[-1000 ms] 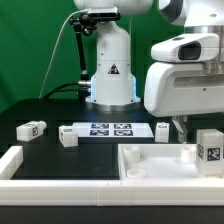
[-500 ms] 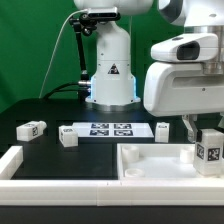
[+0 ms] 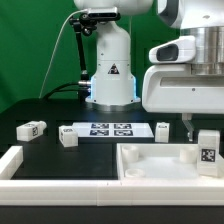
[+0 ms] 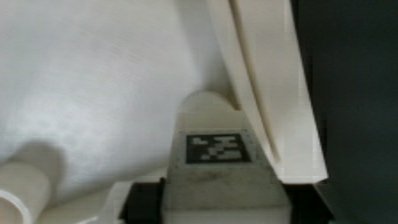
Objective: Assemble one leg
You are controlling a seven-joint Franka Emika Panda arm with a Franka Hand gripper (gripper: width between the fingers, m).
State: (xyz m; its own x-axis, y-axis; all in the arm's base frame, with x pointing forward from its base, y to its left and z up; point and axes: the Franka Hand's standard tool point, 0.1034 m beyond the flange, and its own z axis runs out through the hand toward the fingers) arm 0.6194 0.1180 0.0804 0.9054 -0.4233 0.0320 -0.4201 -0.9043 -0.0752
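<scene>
Leg [image 4: 217, 150] sits between the fingers of the claw [image 4: 217, 200], which pinches it by its two sides with the square tag facing outward. In the exterior view the same leg [image 3: 208, 150] stands upright in a corner of the tray-like piece, directly under the claw.

Just below the claw lies the square tray-like piece [image 3: 160, 176]. The wrist view shows its pale floor and a raised rim running close beside the held leg. A round socket is visible there, off to one side of the held leg.

Further from the claw, on the black table, a loose leg [image 3: 162, 129] lies at the near end of the marker board [image 3: 110, 129]. A second loose leg [image 3: 68, 137] lies at the board's far end, and a third loose leg [image 3: 32, 128] is farthest out.

As I judge it, picking up and carrying are done. Turning the leg tight in its corner of the square piece remains, and nothing looks attached yet.
</scene>
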